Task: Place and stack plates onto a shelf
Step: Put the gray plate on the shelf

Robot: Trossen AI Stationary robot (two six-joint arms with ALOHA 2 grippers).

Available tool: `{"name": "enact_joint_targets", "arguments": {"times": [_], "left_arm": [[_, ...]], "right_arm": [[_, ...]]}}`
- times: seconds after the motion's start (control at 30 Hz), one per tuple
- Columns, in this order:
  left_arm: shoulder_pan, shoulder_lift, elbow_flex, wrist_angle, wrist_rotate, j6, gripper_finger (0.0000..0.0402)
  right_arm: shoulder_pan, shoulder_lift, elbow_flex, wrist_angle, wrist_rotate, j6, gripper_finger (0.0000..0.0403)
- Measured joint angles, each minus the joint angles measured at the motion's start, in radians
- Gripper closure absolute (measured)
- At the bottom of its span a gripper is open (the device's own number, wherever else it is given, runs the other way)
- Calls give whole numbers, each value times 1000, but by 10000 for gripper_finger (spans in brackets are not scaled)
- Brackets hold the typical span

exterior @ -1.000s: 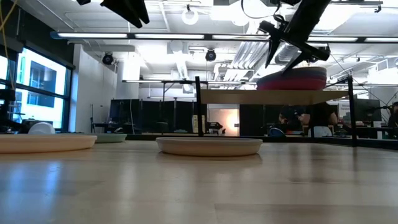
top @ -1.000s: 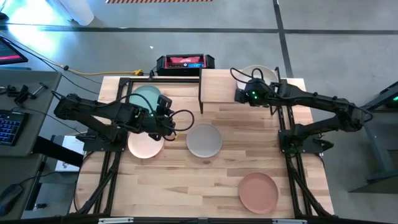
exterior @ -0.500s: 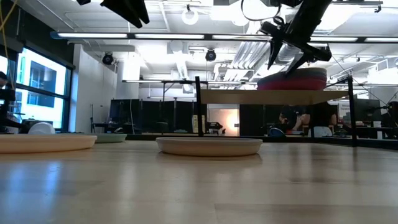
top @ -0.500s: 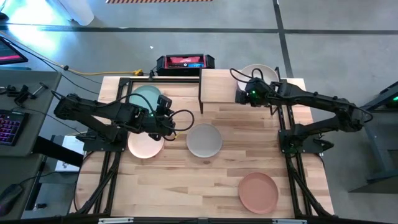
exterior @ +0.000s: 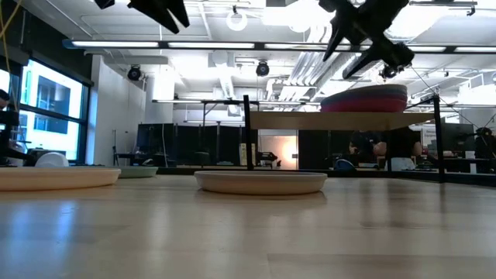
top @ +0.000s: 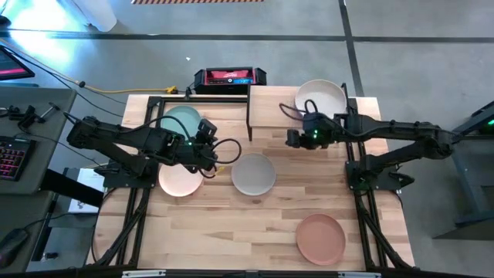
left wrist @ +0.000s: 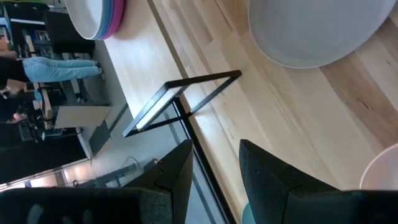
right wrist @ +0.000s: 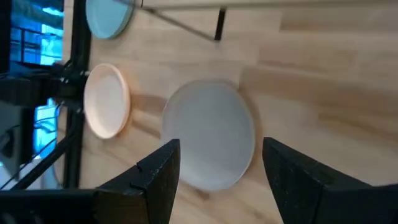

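Stack (top: 321, 96) on shelf (top: 270, 107) shows only its cream plate from above; both end effectors released, empty.

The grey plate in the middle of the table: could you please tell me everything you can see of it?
The grey plate is round, shallow and matte, one plain pale grey with a low raised rim. It lies flat and right side up on the wooden tabletop, near its centre, below the shelf in the high view. Nothing is stacked on it and nothing touches it: the peach-pink plate lies apart on its left, and both hands are clear of it. The low view shows its thin, flared profile.
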Motion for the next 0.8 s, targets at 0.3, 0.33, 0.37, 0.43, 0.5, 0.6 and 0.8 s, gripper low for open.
{"name": "enact_joint_targets", "arguments": {"times": [0.3, 0.33, 0.37, 0.43, 0.5, 0.6, 0.8], "left_arm": [[0, 0, 0, 3, 1, -1, 282], [0, 0, 0, 9, 5, -7, 282], [0, 0, 0, 16, 17, -30, 282], [0, 2, 0, 32, 54, -115, 282], [0, 5, 0, 60, 97, -206, 282], [0, 4, 0, 65, 177, -318, 282], [0, 4, 0, 57, 250, -453, 282]], "right_arm": [[160, 31, 0, 2, 31, 92, 194], [172, 43, 0, 4, 31, 88, 194], [182, 57, 0, 3, 31, 82, 194], [198, 94, 0, 10, 31, 77, 194], [205, 133, 0, 31, 20, 95, 194], [205, 196, 0, 89, -5, 100, 194], [204, 304, 0, 229, -18, 101, 194]]}}
